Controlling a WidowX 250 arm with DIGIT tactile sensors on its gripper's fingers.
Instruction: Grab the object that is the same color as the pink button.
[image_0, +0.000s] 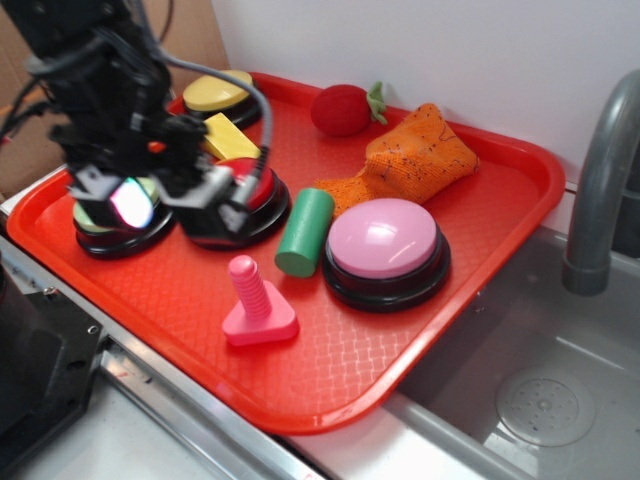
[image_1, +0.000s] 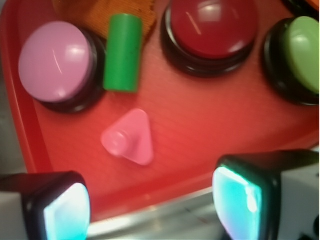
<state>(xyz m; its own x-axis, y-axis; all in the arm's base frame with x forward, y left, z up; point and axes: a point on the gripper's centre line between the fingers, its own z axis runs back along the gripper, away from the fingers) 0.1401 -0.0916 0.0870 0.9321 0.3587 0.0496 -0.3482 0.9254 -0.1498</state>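
Fingers (image_1: 65, 210) of the gripper (image_0: 175, 195) stand wide apart and empty, their pale glowing pads framing the lower edge of the wrist view with bare tray between them. From the room side, the gripper hangs above the tray's left part, over the red-domed button (image_0: 255, 190) and the green-domed button (image_0: 115, 215).

Pink toy bolt (image_0: 255, 305): upright on its flat triangular base, threaded shaft pointing up, near the front of the red tray (image_0: 480, 300). From the bolt, the pink button (image_0: 385, 245) lies at about two o'clock, and the green cylinder (image_0: 305, 232), on its side, at about one o'clock, just beside that button. Farther back are an orange knitted cloth (image_0: 420, 150), a red strawberry toy (image_0: 343, 108), a yellow block (image_0: 230, 137) and a yellow-domed button (image_0: 217, 92).

Risks, as a judgement: the bolt sits off the gripper's centre line, so a straight descent would likely miss it; a finger landing on the rounded tip could topple it; the ridged shaft may slip if pinched near the top.

No brand, label or writing is legible in either view.
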